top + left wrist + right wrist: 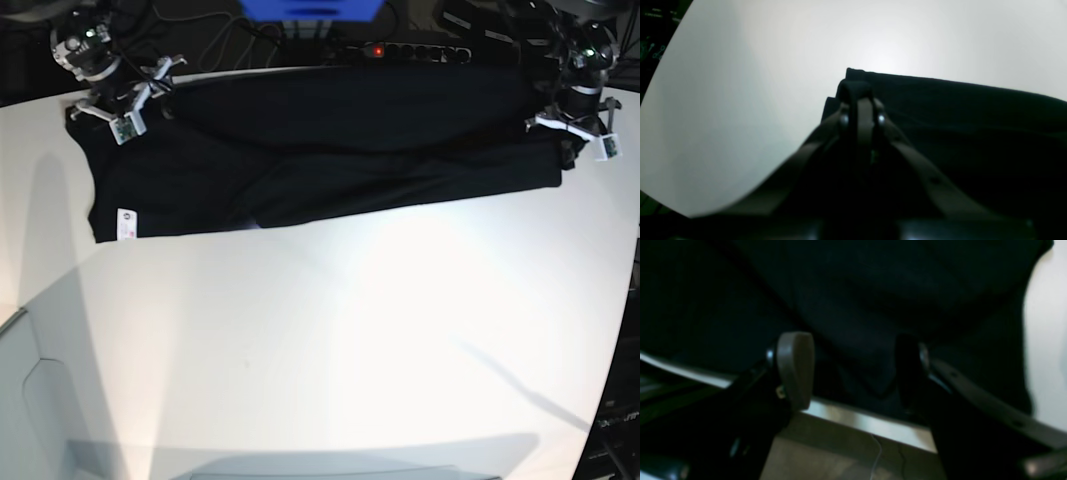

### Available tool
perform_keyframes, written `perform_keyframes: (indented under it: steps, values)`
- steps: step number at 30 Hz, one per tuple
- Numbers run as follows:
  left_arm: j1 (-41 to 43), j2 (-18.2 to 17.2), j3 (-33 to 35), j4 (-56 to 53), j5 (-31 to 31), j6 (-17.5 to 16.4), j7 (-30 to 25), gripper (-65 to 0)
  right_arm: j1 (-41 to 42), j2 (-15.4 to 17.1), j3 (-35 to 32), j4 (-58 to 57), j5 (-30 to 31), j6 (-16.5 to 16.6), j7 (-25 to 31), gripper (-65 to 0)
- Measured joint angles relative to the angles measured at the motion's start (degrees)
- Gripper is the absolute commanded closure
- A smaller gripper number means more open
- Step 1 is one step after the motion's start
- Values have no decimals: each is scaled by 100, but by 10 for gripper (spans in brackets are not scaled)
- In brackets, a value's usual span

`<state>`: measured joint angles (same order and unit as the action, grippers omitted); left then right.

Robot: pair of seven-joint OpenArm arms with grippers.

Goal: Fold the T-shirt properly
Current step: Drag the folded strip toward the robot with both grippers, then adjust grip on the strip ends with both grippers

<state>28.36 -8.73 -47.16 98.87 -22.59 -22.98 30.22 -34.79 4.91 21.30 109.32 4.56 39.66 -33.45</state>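
The left gripper clenches the T-shirt's edge above the table; the right gripper gapes, released, over the T-shirt.

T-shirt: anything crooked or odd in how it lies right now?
Yes. The T-shirt is folded unevenly: a diagonal crease crosses its middle, and its white tag end hangs lower than the other end.
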Motion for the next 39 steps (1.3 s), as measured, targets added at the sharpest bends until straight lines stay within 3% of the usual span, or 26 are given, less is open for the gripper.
perform_keyframes:
  steps: [8,14,20,28,39]
  values:
    - [0,0,-7,0,-2,0,-2,0,236,33,11,-326,-2,-2,0,-359]
    - [2,0,-13,0,0,0,0,0,203,33,11,-326,-17,-2,-17,-210]
    - [4,0,-13,0,2,0,2,0,201,166,2,-251,-17,-2,-35,0]
    - [46,-2,-26,164,4,-2,68,0,144,221,433,527,0,0,-11,0]
    - [352,2,-33,503,-37,-66,52,0,151,396,841,544,22,0,-24,0]
